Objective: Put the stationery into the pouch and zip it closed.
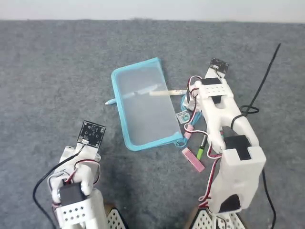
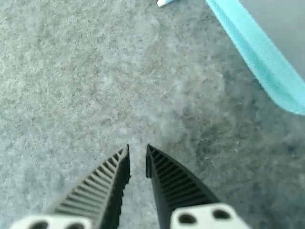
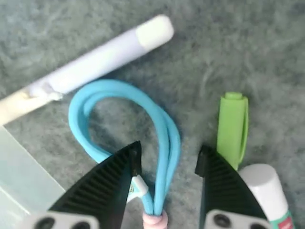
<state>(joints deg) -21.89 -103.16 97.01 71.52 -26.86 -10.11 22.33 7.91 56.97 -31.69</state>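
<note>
A pouch [image 1: 143, 107] with a turquoise border and a translucent face lies flat in the middle of the carpet. A white pen [image 1: 167, 92] rests across its right edge, and another pen's tip [image 1: 110, 101] pokes out at its left. My right gripper [image 1: 188, 102] hangs open at the pouch's right side. In the right wrist view, the right gripper [image 3: 167, 155] straddles a turquoise cord loop [image 3: 167, 133], with the white pen [image 3: 105, 55], a green marker [image 3: 232, 126] and a glue stick [image 3: 267, 191] close by. My left gripper [image 2: 137, 157] is shut and empty over bare carpet, near the pouch edge [image 2: 267, 62].
A pink eraser [image 1: 193, 159] and the green marker [image 1: 201, 151] lie right of the pouch's near corner, with the glue stick [image 1: 182, 117] just above them. A black cable [image 1: 264, 81] runs past the right arm. Grey carpet [image 1: 57, 71] covers the whole surface.
</note>
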